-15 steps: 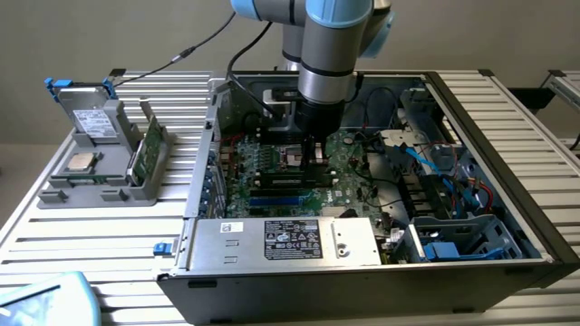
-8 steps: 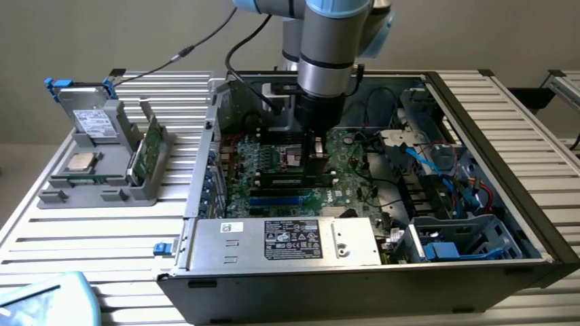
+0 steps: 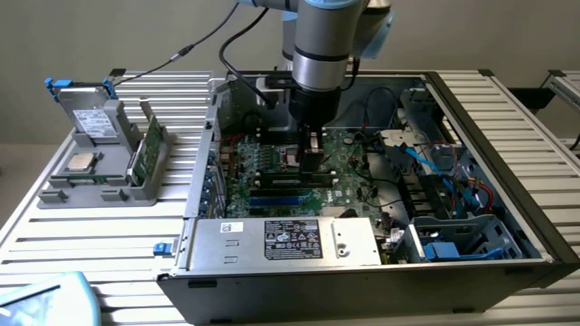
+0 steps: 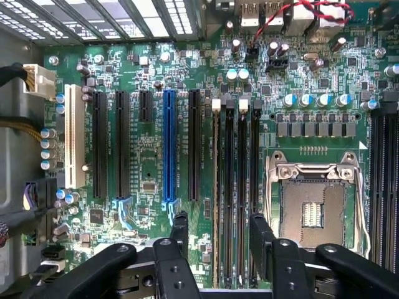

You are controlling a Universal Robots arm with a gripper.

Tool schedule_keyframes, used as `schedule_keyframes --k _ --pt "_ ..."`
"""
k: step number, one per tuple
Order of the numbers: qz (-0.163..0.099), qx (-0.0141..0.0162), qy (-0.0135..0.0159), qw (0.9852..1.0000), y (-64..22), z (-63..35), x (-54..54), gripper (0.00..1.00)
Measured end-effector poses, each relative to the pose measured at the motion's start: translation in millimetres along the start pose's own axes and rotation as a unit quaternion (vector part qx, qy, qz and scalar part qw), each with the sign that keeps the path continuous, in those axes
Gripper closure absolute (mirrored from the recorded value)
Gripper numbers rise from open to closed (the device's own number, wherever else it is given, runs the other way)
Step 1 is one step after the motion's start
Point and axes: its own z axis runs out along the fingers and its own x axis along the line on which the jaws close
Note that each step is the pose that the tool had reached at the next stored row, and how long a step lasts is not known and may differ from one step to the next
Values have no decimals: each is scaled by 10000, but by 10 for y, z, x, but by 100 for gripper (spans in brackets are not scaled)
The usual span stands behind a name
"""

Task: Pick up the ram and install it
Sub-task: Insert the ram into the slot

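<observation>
At the exterior view's left, on the slatted table (image 3: 81, 234), a grey holder (image 3: 102, 187) carries a drive with blue clips (image 3: 91, 119), a square silver processor chip (image 3: 81, 161) and a tall green card (image 3: 145, 153) standing on edge. Next is the open computer case (image 3: 363, 288), with the motherboard (image 3: 263, 163) facing up and a labelled power supply (image 3: 290, 239) along its near edge.

The arm (image 3: 327, 41) reaches straight down into the case, and the gripper (image 3: 313, 155) hangs just over the memory slots (image 3: 272, 178). The ram (image 3: 292, 180) shows as a dark bar just below the fingertips.

In the wrist view the gripper (image 4: 219, 227) stands wide, its black fingers (image 4: 179, 227) well apart, one on each side of the memory slots (image 4: 240, 187), gripping nothing. The ram (image 4: 216, 187) runs as a thin strip along the memory slot nearest the long black expansion slots (image 4: 194, 143). It appears seated there, though edge-on I cannot tell whether the clips have closed. Beside the memory slots lies the open processor socket (image 4: 312, 208).

At the exterior view's right, blue cables (image 3: 433, 166) and a drive cage (image 3: 462, 234) occupy that end of the case.
</observation>
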Motion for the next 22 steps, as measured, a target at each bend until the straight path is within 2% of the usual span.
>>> schedule_keyframes --k 12,22 --pt "-247 20 16 9997 127 -4 -5 47" --pt "-248 22 15 9997 131 -3 -5 47"
